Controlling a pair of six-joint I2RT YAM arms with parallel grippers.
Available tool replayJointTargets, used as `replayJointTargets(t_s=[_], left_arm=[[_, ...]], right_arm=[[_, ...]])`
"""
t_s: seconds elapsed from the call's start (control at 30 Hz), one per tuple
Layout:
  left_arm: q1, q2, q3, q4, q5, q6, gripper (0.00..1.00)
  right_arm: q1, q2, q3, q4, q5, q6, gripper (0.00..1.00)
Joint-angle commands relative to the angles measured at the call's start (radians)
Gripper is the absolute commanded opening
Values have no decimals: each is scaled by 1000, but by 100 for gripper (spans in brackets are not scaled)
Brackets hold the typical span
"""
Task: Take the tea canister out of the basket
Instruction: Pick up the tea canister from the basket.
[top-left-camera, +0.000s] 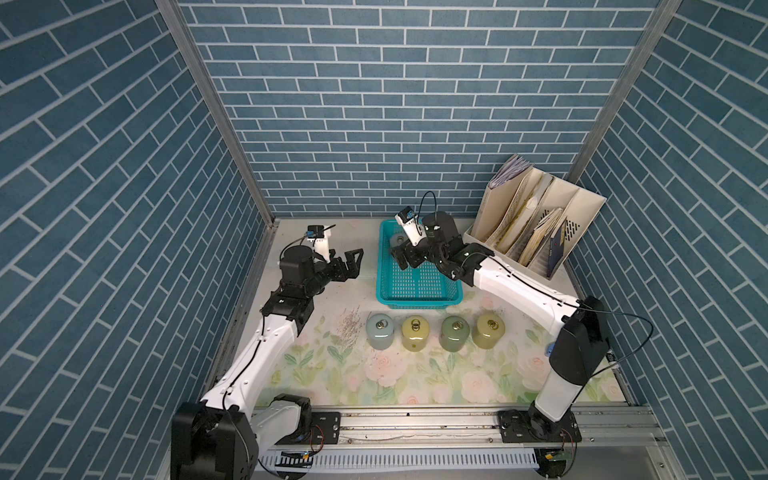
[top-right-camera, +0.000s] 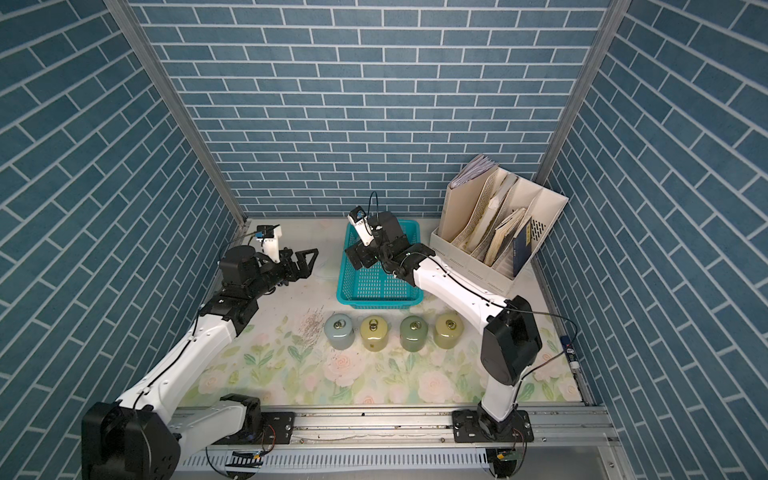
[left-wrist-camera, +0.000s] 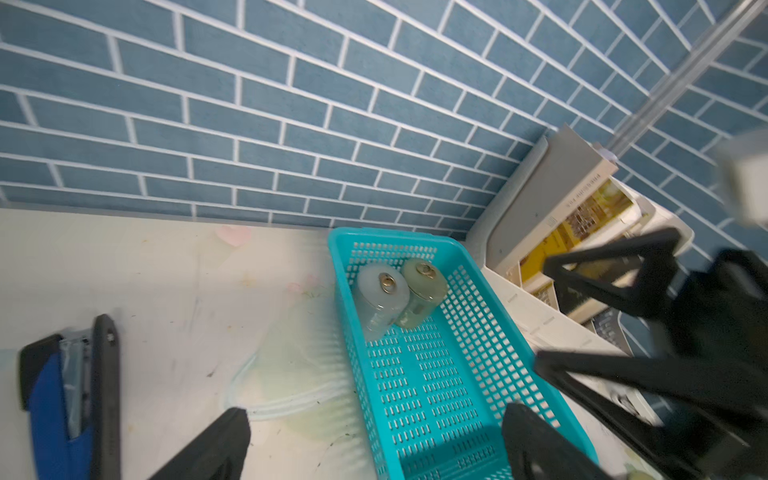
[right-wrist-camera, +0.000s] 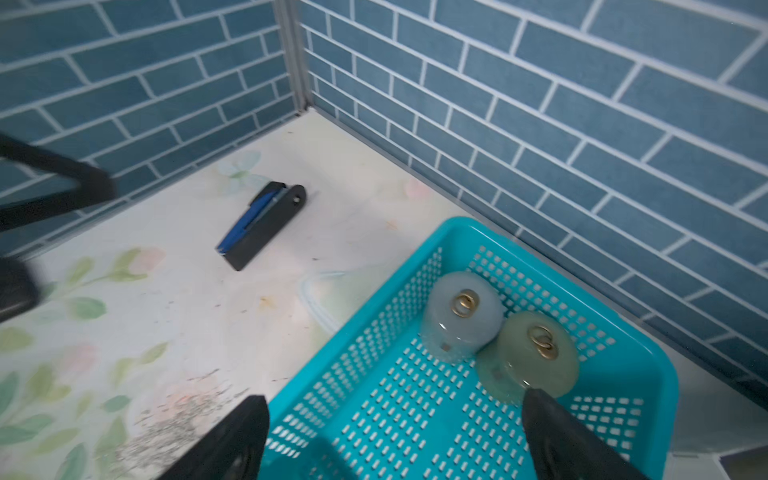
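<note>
**Right gripper spread wide above the basket, two canisters sitting inside**

In both top views the right arm is lying across the far end of the basket (top-left-camera: 419, 300), and that is hiding most of what matters. In a top view only a sliver of the grey canister (top-left-camera: 400, 239) is peeking out past the wrist, and its green neighbour is not showing at all.

The wrist views are opening it up. From the right wrist, the grey canister (right-wrist-camera: 461, 316) and the green canister (right-wrist-camera: 536, 353) are standing upright and touching each other. They are tucked into the basket's far end by the back wall, each with a gold ring on its lid. Both are coming through a little blurred.

The right gripper (right-wrist-camera: 392, 399) is hanging over the basket with its jaws spread wide and nothing between them. One fingertip (right-wrist-camera: 540, 411) is overlapping the green canister's edge in the picture; whether it is actually touching, I cannot tell.

The left gripper (top-left-camera: 356, 262) is hovering left of the basket, apart from it. Its jaws are likewise spread and empty, as the left wrist view is showing.

A stapler (right-wrist-camera: 262, 224) is lying on the table left of the basket. Only the wrist views are catching it, because the left arm is covering it from above. Only the top views are showing four more canisters (top-left-camera: 455, 332) lined up in front of the basket. They are also showing the whole file organizer (top-left-camera: 588, 208) to the basket's right, which the left wrist view is cutting off.
</note>
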Motion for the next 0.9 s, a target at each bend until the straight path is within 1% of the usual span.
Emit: replayJointTargets(t_s=[0.0,0.1,0.23,0.27,0.3,0.43,0.47,0.53,0.67,0.73,0.87], left_arm=[[-52,30,40,8,19,52,100],[-87,57,52,22,17,59,100],[-136,88,63,33,7,74,100],[-145,96,66,31,4,79,100],[-155,107,71,31,3,81,100],[-179,135,86,35,-1,87,100],[-182,138,87,38,-2,87,100],[-188,147,93,40,-2,85,100],[-197,158,96,48,-7,83,100],[-200,164,96,52,-10,82,100],[-207,174,93,54,-18,81,100]], right_arm=[[-28,70,35,-79,-9,-30,99],[-81,126,88,-91,-21,-56,100],[-170,220,188,-129,-85,-69,100],[-182,238,210,-138,-84,-75,100],[-199,266,240,-152,-124,-84,100],[-248,381,385,-224,-171,-113,100],[-256,394,416,-241,-179,-119,100],[-272,470,486,-276,-200,-138,100],[-295,548,584,-330,-245,-172,100],[-298,580,613,-351,-252,-191,100],[-298,617,621,-353,-256,-200,100]])
